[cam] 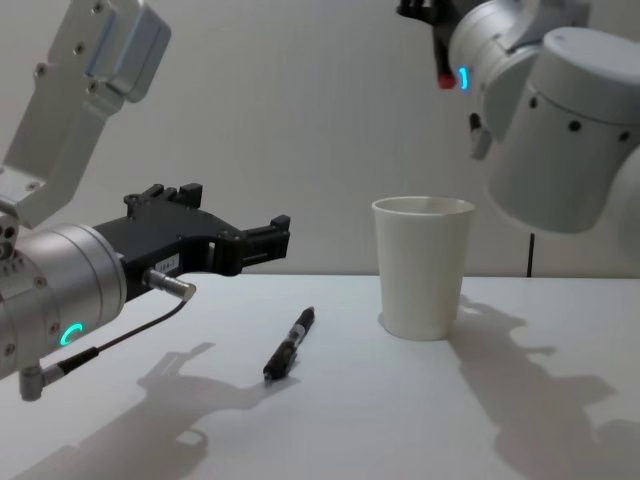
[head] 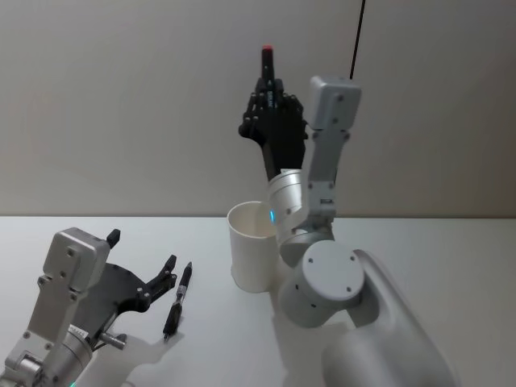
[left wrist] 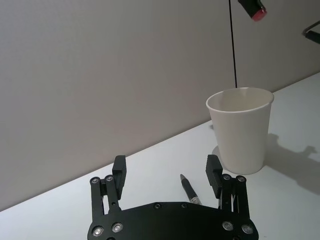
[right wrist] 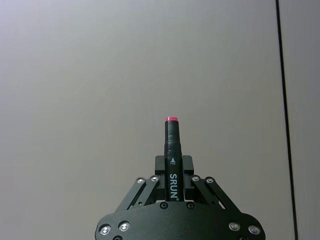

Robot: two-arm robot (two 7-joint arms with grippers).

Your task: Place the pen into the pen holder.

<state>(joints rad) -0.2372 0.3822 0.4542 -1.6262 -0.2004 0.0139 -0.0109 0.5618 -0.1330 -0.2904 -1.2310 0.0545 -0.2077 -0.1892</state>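
The white paper cup, the pen holder (head: pixel 251 246) (cam: pixel 423 265) (left wrist: pixel 240 130), stands upright mid-table. My right gripper (head: pixel 270 87) (right wrist: pixel 172 165) is raised high behind and above it, shut on a black pen with a red end (head: pixel 267 58) (right wrist: pixel 171 142) (cam: pixel 443 80). A second, slim black pen (head: pixel 178 300) (cam: pixel 290 343) (left wrist: pixel 189 189) lies flat on the table left of the cup. My left gripper (head: pixel 143 250) (left wrist: pixel 166 170) (cam: pixel 235 210) hovers open just left of that pen, holding nothing.
The white tabletop (head: pixel 451 234) runs back to a plain grey wall. A thin black cable (left wrist: pixel 233 45) hangs down the wall behind the cup. My right arm's large joints (head: pixel 326 282) stand close beside the cup.
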